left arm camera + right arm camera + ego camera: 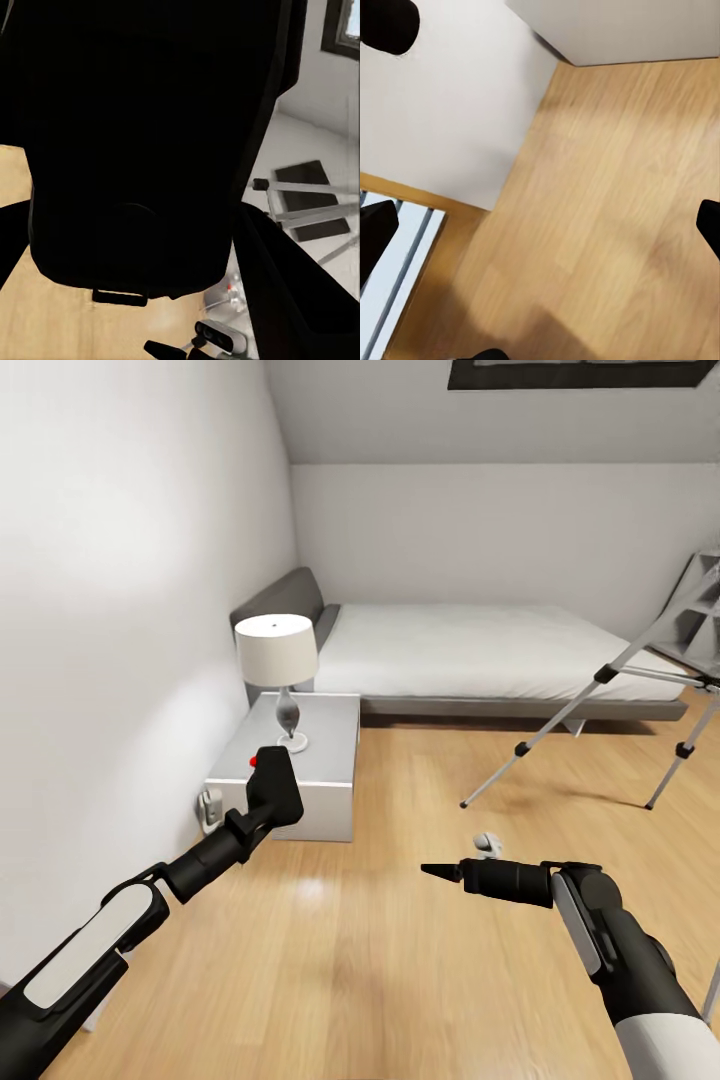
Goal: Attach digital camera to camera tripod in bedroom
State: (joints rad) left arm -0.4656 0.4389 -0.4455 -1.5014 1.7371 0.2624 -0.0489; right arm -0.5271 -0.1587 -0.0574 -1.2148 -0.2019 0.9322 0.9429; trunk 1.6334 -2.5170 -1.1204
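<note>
I have the digital camera [272,780] pinched in my left gripper [270,785], held up in front of the grey nightstand [300,770] near the white wall; its red button [254,760] shows at the top. In the left wrist view the camera's dark body [142,150] sits right against the lens, pressed between the fingers. The camera tripod [610,705] stands well apart, across the wood floor [380,960] at the far right by the foot of the bed [480,650]. My right gripper [432,871] hangs over bare floor, pointing left; I cannot tell whether its fingers are spread or together. A lamp [277,660] stands on the nightstand.
</note>
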